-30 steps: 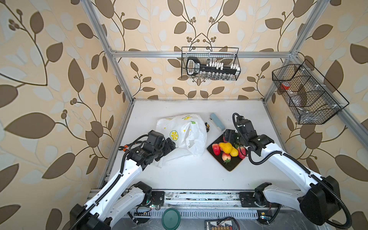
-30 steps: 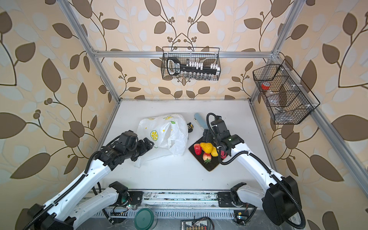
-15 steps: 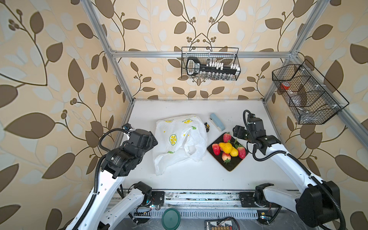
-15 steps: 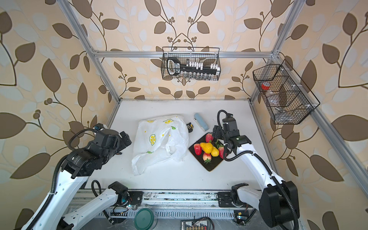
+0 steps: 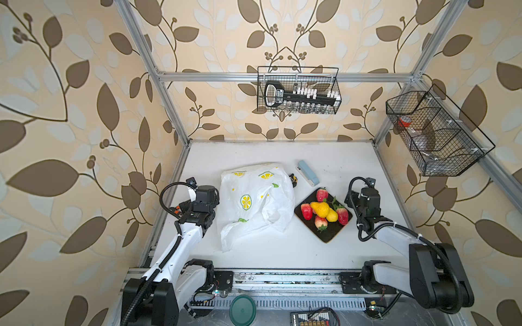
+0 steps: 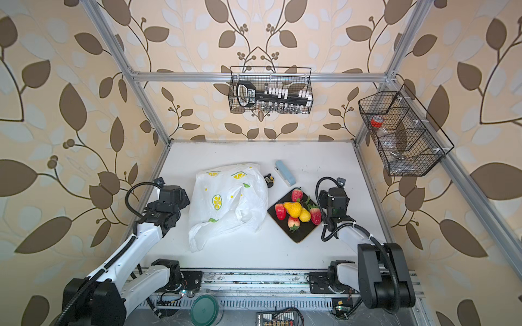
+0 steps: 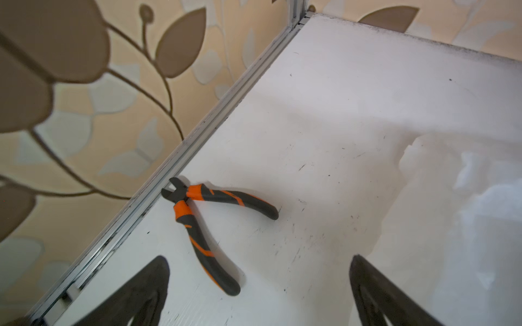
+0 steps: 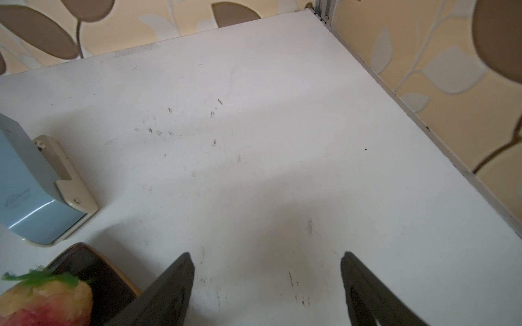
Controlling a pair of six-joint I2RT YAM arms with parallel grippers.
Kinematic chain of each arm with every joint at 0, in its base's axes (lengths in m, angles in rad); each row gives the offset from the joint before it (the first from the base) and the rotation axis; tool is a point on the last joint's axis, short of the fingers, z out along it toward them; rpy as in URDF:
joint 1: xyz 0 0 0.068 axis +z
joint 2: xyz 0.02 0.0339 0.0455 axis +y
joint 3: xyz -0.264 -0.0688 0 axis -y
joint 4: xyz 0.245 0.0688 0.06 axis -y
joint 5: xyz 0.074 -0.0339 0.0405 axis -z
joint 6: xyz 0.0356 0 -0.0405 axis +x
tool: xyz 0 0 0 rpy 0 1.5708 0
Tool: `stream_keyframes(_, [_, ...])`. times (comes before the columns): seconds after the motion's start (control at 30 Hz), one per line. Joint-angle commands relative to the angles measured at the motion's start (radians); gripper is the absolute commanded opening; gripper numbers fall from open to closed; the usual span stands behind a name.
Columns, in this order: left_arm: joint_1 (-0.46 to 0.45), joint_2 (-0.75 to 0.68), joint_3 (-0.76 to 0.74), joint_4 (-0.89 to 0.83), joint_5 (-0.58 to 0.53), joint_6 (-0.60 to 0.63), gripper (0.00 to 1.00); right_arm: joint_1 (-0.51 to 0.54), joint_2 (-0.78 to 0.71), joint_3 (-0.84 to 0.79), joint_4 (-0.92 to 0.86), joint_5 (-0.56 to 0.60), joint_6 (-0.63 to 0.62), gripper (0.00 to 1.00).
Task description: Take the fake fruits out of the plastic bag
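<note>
While the fake fruits (image 5: 324,210) are sitting on the dark board (image 5: 329,238) beside the plastic bag (image 5: 254,197), we are holding our left gripper (image 7: 260,262) spread, pinching nothing. Our right gripper (image 8: 266,258) is gaping likewise.

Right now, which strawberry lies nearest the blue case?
The strawberry at the board's far corner; the other three lie nearer the robot, around the pear.

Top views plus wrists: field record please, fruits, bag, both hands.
board: holds four strawberries, pear, lemon
bag: crumpled on table, left of board, unheld; no fruit shows through
left hand: open, empty, pliers on table ahead
right hand: open, empty, over bare table beside board
</note>
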Motion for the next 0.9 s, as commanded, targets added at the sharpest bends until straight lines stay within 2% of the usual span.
stream_keyframes(0.0, [0.007, 0.033, -0.077, 0.36, 0.104, 0.103, 0.99, -0.002, 0.059, -0.041, 0.333, -0.059, -0.061, 0.82])
stream_keyframes(0.13, [0.006, 0.122, -0.181, 0.623, 0.199, 0.185, 0.99, -0.002, 0.131, -0.051, 0.499, -0.125, -0.149, 0.82])
stream_keyframes(0.2, [0.006, 0.171, -0.186, 0.681, 0.197, 0.211, 0.99, -0.005, 0.181, -0.062, 0.561, -0.171, -0.162, 0.83])
stream_keyframes(0.3, [0.008, 0.227, -0.185, 0.779, 0.292, 0.241, 0.99, -0.015, 0.235, -0.121, 0.711, -0.193, -0.163, 0.86])
stream_keyframes(0.43, [0.007, 0.379, -0.18, 0.916, 0.325, 0.243, 0.99, -0.016, 0.227, -0.11, 0.671, -0.195, -0.159, 0.99])
stream_keyframes(0.53, [0.007, 0.508, -0.175, 1.031, 0.319, 0.253, 0.99, -0.016, 0.227, -0.109, 0.67, -0.197, -0.159, 1.0])
stream_keyframes(0.63, [0.009, 0.498, -0.095, 0.846, 0.271, 0.215, 0.99, -0.016, 0.228, -0.109, 0.67, -0.197, -0.159, 1.0])
stream_keyframes(0.67, [0.009, 0.512, -0.105, 0.889, 0.266, 0.227, 0.99, -0.016, 0.228, -0.109, 0.669, -0.197, -0.159, 1.0])
stream_keyframes(0.87, [0.009, 0.498, -0.102, 0.864, 0.269, 0.22, 0.99, -0.016, 0.226, -0.11, 0.669, -0.196, -0.159, 1.0])
